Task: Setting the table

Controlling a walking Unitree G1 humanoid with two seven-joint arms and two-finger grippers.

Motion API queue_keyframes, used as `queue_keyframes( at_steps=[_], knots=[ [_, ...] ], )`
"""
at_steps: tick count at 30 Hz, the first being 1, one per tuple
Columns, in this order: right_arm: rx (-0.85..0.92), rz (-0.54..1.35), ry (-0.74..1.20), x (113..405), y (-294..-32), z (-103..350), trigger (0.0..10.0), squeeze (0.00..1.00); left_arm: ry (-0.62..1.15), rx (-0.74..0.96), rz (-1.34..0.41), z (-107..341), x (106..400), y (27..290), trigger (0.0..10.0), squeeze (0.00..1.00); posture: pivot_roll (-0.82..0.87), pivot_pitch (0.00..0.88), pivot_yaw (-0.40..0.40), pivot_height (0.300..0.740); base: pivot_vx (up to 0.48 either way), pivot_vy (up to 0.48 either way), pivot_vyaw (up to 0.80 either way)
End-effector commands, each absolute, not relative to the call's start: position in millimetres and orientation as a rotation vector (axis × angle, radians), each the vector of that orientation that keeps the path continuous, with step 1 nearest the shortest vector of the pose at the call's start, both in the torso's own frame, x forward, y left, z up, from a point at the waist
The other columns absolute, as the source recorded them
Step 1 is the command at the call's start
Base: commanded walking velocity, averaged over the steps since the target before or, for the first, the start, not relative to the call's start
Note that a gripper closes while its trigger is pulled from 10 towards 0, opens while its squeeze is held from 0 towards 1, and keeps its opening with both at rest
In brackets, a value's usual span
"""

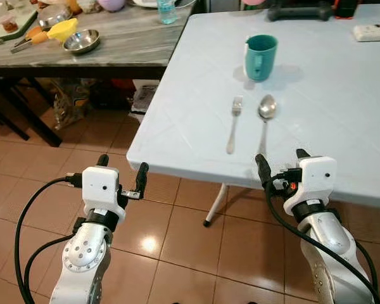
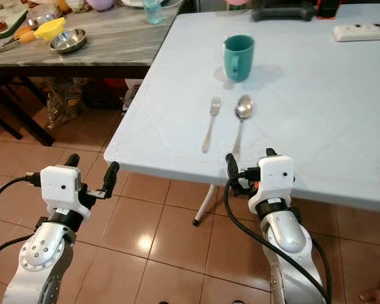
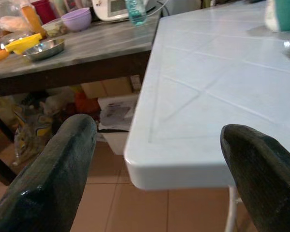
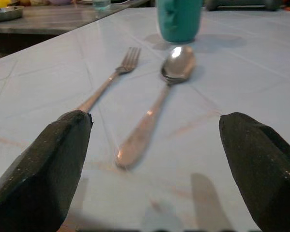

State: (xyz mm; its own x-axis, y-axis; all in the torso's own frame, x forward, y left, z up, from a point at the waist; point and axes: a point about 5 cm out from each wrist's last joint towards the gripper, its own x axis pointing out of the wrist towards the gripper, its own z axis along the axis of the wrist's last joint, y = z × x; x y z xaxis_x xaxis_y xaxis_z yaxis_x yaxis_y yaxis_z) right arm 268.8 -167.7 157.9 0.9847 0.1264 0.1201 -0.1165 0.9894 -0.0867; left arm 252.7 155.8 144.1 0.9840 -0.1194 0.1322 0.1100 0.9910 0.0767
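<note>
Both our pincers, left pincer [image 1: 121,171] and right pincer [image 1: 282,166], are spread and empty. The right sits at the desk [image 1: 342,107] edge by the spoon [image 1: 265,120]. Risk: we nudge it into the fork [image 1: 234,123].

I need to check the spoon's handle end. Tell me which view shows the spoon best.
The right wrist view: the spoon lies close and whole between the open right gripper fingers, handle nearest. Both eye views show it small from above beside the fork; the left wrist view catches its bowl's edge.

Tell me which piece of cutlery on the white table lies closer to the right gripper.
The spoon. It lies on the right of the fork, and its handle end points almost straight at the open right gripper at the table's near edge; the fork sits further toward the robot's left.
</note>
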Motion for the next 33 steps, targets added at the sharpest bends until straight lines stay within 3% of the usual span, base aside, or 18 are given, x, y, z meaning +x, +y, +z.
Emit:
queue_keyframes(
  at_steps=[1, 8, 24, 33],
  knots=[
    [-0.074, 0.137, -0.122, 267.5, -163.2, 156.1, 10.0, 0.0, -0.121, 0.076, -0.11, 142.2, 251.6, 158.8, 10.0, 0.0, -0.2, 0.201, 0.19, 0.74, 0.398, 0.0, 0.0],
    [-0.072, 0.133, -0.122, 267.2, -163.4, 155.7, 10.0, 0.0, -0.105, 0.072, -0.116, 140.5, 252.5, 158.2, 10.0, 0.0, -0.2, 0.202, 0.191, 0.74, 0.345, 0.0, 0.0],
    [-0.065, 0.138, -0.124, 268.9, -160.1, 156.1, 10.0, 0.0, -0.065, 0.05, -0.102, 135.4, 254.8, 157.1, 10.0, 0.0, -0.21, 0.198, 0.187, 0.74, 0.0, 0.0, 0.0],
    [-0.061, 0.139, -0.123, 269.0, -159.2, 155.1, 10.0, 0.0, -0.065, 0.049, -0.113, 135.5, 255.7, 154.4, 10.0, 0.0, -0.21, 0.195, 0.19, 0.74, 0.0, 0.055, -0.5]
  ],
)
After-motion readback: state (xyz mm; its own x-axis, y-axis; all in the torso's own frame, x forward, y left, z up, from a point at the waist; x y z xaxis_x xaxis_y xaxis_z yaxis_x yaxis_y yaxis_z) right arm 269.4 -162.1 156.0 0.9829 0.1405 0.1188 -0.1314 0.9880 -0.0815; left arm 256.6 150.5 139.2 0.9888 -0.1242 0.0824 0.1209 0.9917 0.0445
